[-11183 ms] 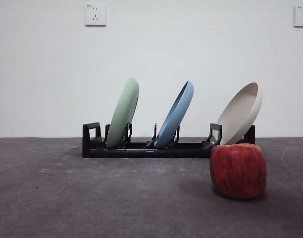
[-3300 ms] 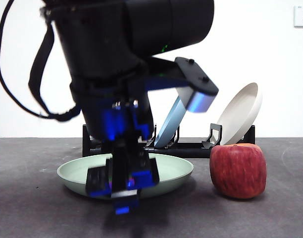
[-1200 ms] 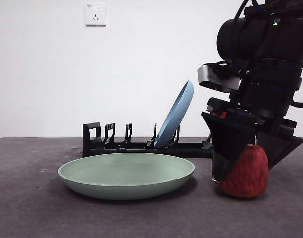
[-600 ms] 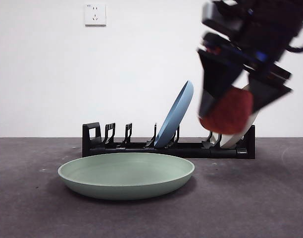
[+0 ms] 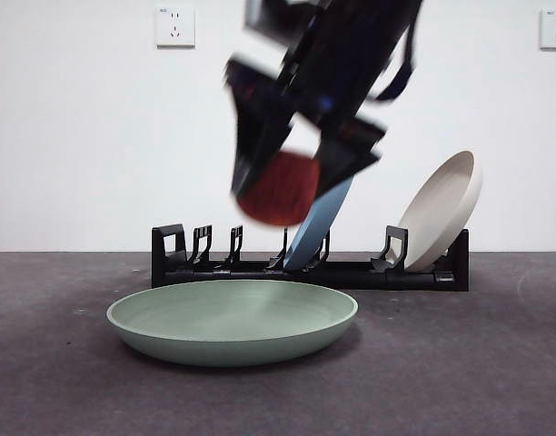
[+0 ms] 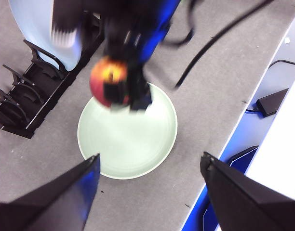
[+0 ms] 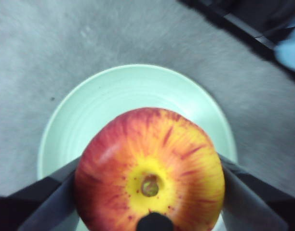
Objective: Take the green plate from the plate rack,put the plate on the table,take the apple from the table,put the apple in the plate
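One apple (image 7: 150, 171) hangs clamped in the right gripper (image 5: 292, 177) above the one green plate (image 5: 233, 322), which lies flat on the table (image 5: 460, 363). Two plates stay racked: blue plate (image 5: 322, 232), beige plate (image 5: 441, 209). Only the left wrist view shows the left gripper (image 6: 150, 178), jaws apart, high above. The plate rack (image 5: 183, 259) has empty slots.

Bulky black arm (image 5: 332, 54), blue-lit in places, looping black cables, matte black wedge-shaped pincer (image 6: 150, 192) jaws
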Robot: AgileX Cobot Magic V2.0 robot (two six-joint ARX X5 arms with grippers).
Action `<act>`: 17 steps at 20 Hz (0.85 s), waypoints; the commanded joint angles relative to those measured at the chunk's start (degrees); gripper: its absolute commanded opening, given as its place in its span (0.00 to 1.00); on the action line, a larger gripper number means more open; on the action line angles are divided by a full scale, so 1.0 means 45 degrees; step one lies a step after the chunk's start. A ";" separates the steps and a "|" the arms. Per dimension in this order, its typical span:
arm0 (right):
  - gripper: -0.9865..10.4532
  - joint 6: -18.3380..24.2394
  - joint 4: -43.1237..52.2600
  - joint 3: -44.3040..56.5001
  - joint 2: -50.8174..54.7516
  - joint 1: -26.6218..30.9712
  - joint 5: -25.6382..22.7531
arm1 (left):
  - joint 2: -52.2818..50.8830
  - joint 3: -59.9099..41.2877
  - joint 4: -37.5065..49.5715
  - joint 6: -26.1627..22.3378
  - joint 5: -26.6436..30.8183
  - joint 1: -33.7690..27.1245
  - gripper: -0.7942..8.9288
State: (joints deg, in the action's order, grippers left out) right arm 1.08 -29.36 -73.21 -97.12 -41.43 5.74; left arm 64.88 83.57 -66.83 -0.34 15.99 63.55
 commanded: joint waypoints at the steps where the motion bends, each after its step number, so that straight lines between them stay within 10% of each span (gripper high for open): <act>1: 0.07 0.0112 0.0471 -0.0083 -0.0942 -0.0126 -0.0044 | 0.0010 0.0015 0.0005 0.0126 0.0024 0.0024 0.44; 17: 0.08 0.0899 0.0432 -0.0078 -0.2832 -0.0588 -0.0597 | 0.0015 0.0015 -0.0044 0.0136 0.0019 0.0024 0.44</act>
State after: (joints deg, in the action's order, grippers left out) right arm 4.58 -27.11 -73.56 -108.81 -43.92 3.01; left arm 64.90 83.57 -66.89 -0.34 15.99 63.55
